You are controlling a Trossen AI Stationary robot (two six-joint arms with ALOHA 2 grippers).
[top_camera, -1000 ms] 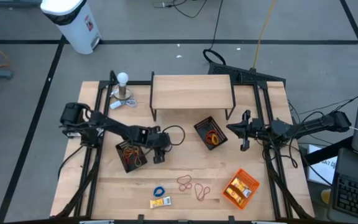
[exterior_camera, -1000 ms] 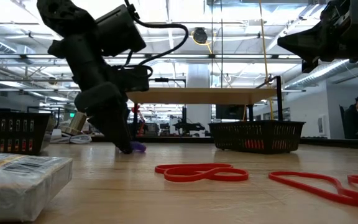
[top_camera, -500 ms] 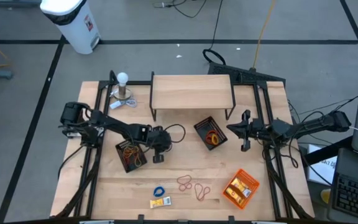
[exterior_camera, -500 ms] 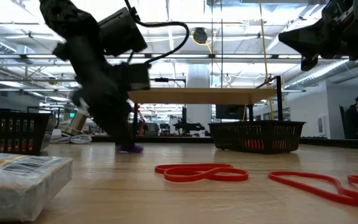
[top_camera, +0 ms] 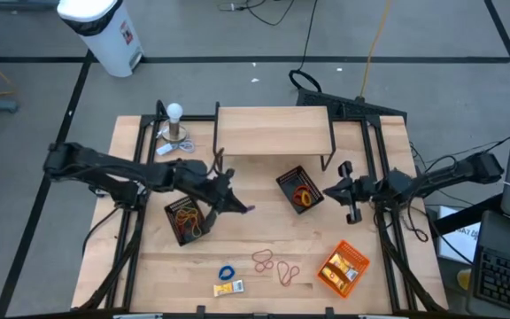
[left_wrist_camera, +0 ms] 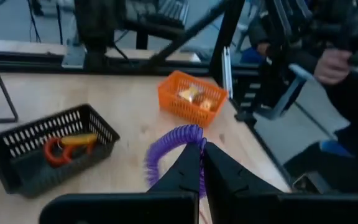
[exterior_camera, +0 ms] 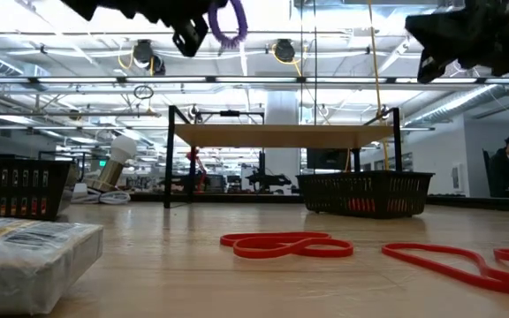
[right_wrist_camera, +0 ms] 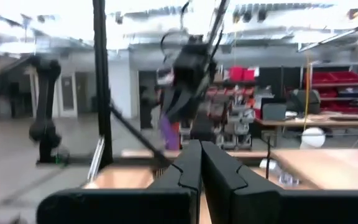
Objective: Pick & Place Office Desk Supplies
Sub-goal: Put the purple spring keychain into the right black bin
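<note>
High view: left gripper grips purple band beside mesh tray.

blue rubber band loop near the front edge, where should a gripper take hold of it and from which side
Probably from straight above, jaws closing across one strand of the small blue rubber band loop. It lies flat on the wooden table, so there is no edge to take from the side. Pick the strand facing away from the yellow-and-white rectangular packet, which lies close beside it.
</note>
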